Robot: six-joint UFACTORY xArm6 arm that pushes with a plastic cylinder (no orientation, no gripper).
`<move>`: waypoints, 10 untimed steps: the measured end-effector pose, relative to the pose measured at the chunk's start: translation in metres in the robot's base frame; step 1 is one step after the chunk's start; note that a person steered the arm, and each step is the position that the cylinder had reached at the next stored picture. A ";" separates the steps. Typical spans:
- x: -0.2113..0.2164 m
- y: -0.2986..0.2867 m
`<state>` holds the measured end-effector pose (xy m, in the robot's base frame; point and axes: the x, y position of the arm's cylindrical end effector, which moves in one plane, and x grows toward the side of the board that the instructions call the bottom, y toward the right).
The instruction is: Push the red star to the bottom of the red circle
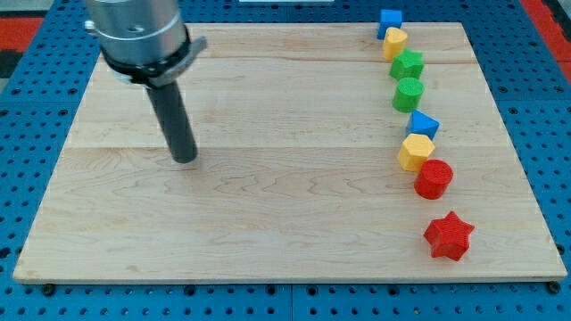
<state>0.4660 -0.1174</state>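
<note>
The red star point(448, 236) lies near the view's bottom right on the wooden board point(268, 223). The red circle point(434, 178) sits just above it and slightly to the left, with a small gap between them. My tip point(185, 159) rests on the board at the view's left of centre, far to the left of both red blocks and touching no block.
A column of blocks runs down the view's right side: a blue block point(389, 21), a yellow block point(395, 41), a green star point(408, 65), a green circle point(409, 94), a blue block point(423, 125) and a yellow hexagon point(415, 152) touching the red circle.
</note>
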 end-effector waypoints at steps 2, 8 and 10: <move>0.067 0.062; 0.104 0.307; 0.084 0.291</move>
<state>0.5496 0.1733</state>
